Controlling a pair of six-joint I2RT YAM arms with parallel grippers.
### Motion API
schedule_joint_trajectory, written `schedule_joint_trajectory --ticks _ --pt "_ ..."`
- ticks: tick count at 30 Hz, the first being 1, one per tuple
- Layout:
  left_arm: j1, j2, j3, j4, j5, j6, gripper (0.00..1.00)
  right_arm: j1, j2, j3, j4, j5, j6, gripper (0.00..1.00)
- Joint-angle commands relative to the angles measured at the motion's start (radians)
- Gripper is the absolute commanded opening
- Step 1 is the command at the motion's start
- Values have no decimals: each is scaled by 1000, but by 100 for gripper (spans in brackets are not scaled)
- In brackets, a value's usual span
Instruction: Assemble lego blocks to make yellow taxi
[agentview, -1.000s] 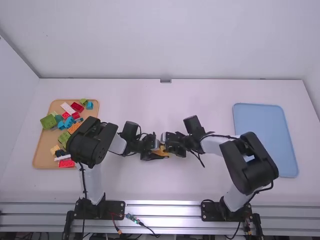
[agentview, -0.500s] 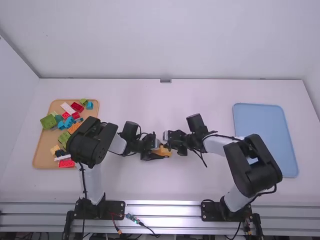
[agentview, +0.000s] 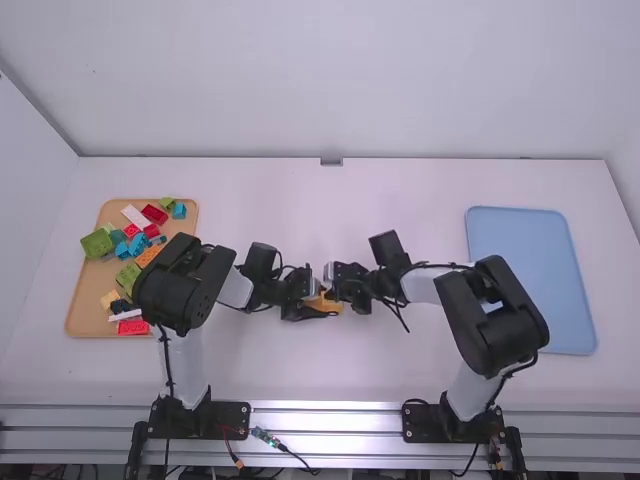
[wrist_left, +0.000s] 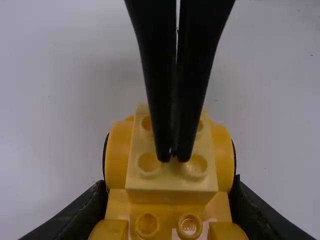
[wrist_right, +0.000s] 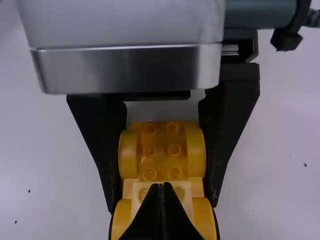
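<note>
White table (agentview: 400, 370) below | taxi (agentview: 333, 306) mid-table, long axis running gripper to gripper | left gripper (wrist_left: 167, 202) clamping its sides | right gripper (wrist_left: 174, 156) closed, tips over pale block (wrist_left: 170, 182), at its own end; straight press-down looks next

brown tray (agentview: 82, 300) | part hidden; yellow build (wrist_left: 170, 197) | edge-cut, wrist views

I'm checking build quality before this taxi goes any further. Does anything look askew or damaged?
Nothing looks crooked or broken: the pale block looks centred and square on the yellow car, which the left fingers grip evenly from both sides. The only small oddity is dark specks on the table.
</note>
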Motion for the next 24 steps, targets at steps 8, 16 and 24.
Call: schedule_joint_trajectory --ticks 8,16,24 --pt "3 8 6 19 15 -8 49 5 90 -19 4 153 4 0" --pt "3 8 6 14 14 -8 50 -38 66 -18 42 -4 -15 0" --pt "2 8 6 14 14 -8 53 -85 -287 -19 -87 -9 -22 0"
